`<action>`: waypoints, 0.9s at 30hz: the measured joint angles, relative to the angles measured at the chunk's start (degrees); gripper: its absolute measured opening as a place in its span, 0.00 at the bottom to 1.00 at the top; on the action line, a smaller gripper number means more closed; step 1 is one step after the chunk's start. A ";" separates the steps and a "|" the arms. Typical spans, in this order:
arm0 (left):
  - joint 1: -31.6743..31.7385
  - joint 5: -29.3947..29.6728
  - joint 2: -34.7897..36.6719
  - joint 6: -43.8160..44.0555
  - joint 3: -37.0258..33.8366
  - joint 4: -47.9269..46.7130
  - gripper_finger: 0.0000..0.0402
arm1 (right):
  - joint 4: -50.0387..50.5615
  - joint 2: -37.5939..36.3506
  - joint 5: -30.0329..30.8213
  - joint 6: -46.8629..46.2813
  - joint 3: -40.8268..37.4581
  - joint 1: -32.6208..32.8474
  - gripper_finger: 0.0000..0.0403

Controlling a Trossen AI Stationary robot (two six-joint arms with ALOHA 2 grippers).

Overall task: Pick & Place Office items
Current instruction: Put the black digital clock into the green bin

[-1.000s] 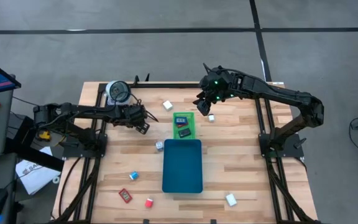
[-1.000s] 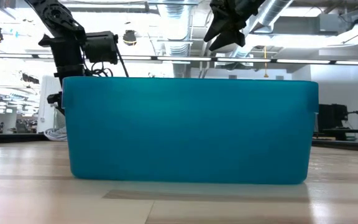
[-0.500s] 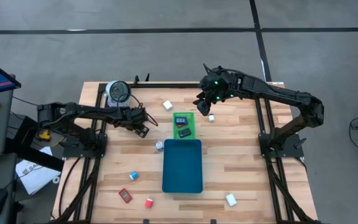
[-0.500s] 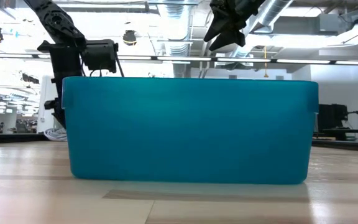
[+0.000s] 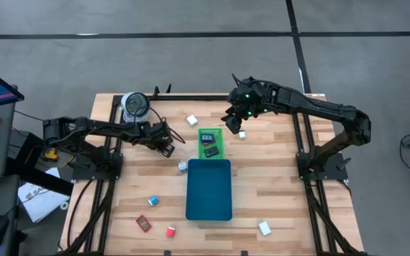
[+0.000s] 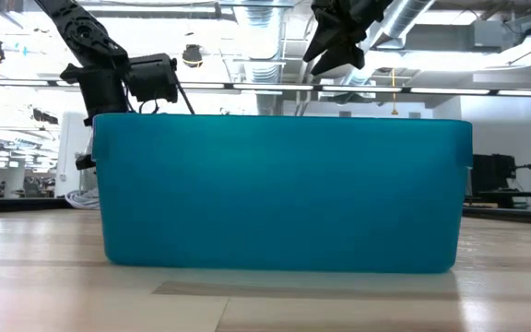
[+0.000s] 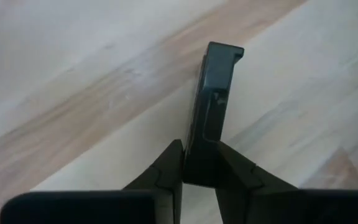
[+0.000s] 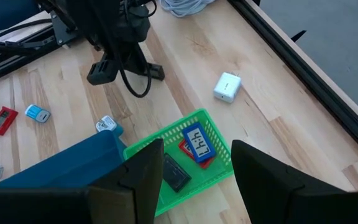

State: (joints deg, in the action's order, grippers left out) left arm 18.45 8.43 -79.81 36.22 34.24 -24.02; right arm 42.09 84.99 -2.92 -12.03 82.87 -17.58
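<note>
In the left wrist view my left gripper (image 7: 199, 149) is shut on a thin black piece (image 7: 216, 81), one of the office items, over the bare wood left of the green tray (image 5: 211, 142). My right gripper (image 8: 196, 149) hangs open above that tray's far right corner with nothing between its fingers. A blue-and-white piece (image 8: 197, 142), a red one beneath it and a black one (image 8: 176, 174) lie in the green tray. The teal tray (image 5: 209, 188) stands just in front of it. Other small items lie scattered on the table. My left gripper pinches the black piece's near end (image 7: 201, 140) between its two fingers (image 7: 166, 168). The piece stands on edge and runs straight out past the fingertips, along the fingers. Whether its far end (image 7: 225, 53) touches the wood I cannot tell.
Loose on the wood are white pieces (image 5: 191, 120), (image 5: 241, 134), (image 5: 264, 227), a silvery one (image 5: 182, 166), a blue one (image 5: 153, 201) and red ones (image 5: 144, 223), (image 5: 170, 231). A round roll (image 5: 134, 104) stands at the far left corner. The teal tray (image 6: 279, 194) fills the low view.
My left gripper has dipped a little over the wood left of the green tray and its fingers have come together on the black piece, which now sticks out past its tips toward the tray. My right arm has kept still.
</note>
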 joint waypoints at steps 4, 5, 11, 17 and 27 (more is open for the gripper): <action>-0.51 -0.44 0.00 0.35 0.00 0.09 0.13 | -0.01 -0.02 0.00 0.00 0.00 0.00 0.45; -0.68 -0.43 0.00 0.41 0.00 0.15 0.13 | -0.01 -0.02 0.00 0.00 0.00 0.00 0.45; -2.99 -4.25 0.93 1.50 0.00 6.43 0.13 | -0.01 -0.02 0.00 0.00 0.00 0.00 0.45; -5.60 -11.33 3.28 1.61 1.14 18.37 0.13 | 2.19 -0.02 0.89 0.00 0.00 0.02 0.45; -3.99 -26.99 2.25 -7.38 10.72 18.33 0.13 | 5.72 -0.07 3.00 2.82 0.00 0.28 0.45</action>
State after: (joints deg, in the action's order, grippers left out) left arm 14.45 -18.56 -77.56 28.83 44.96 -5.69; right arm 47.81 84.93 0.08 -9.21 82.87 -17.30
